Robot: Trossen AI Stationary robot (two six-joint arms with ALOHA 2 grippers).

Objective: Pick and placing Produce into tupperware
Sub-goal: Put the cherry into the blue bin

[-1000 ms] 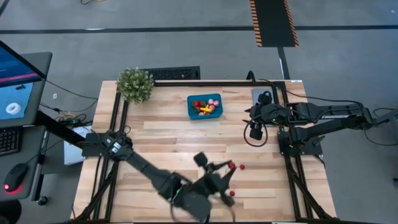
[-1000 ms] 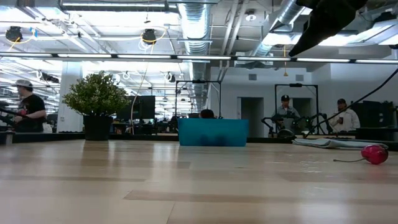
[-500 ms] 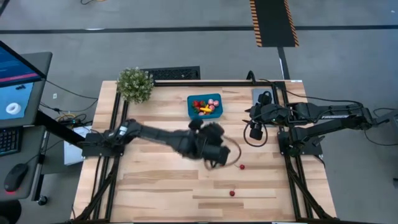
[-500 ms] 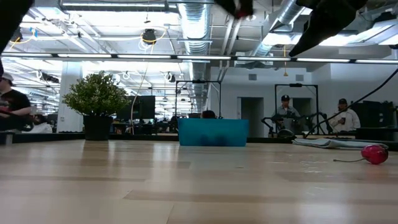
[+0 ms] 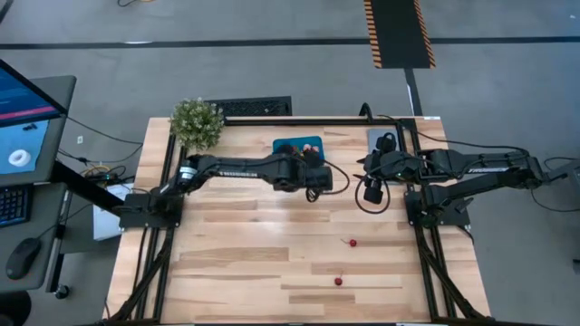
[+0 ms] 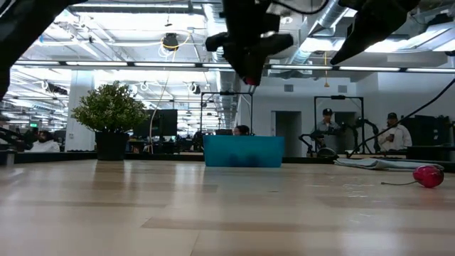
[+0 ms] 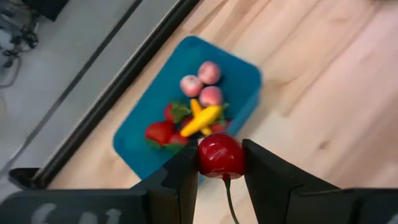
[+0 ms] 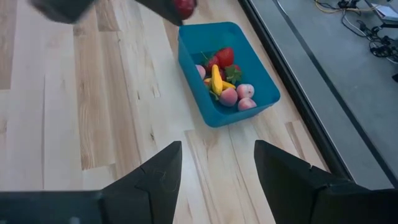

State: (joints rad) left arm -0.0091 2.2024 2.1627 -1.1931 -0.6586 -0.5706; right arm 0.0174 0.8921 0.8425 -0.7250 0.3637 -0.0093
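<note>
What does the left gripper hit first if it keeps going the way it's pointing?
Probably the tupperware: the left gripper, shut on a cherry, points down at its near rim, or the table just beside it; depth is unclear.

I find no writing, label, brand or number that can be read in any of my views. My left arm [image 5: 237, 168] carries a short pale marking along its side, too small to make out. The monitor [image 5: 27, 116] beside my table shows blue and white shapes, but no legible words.
</note>
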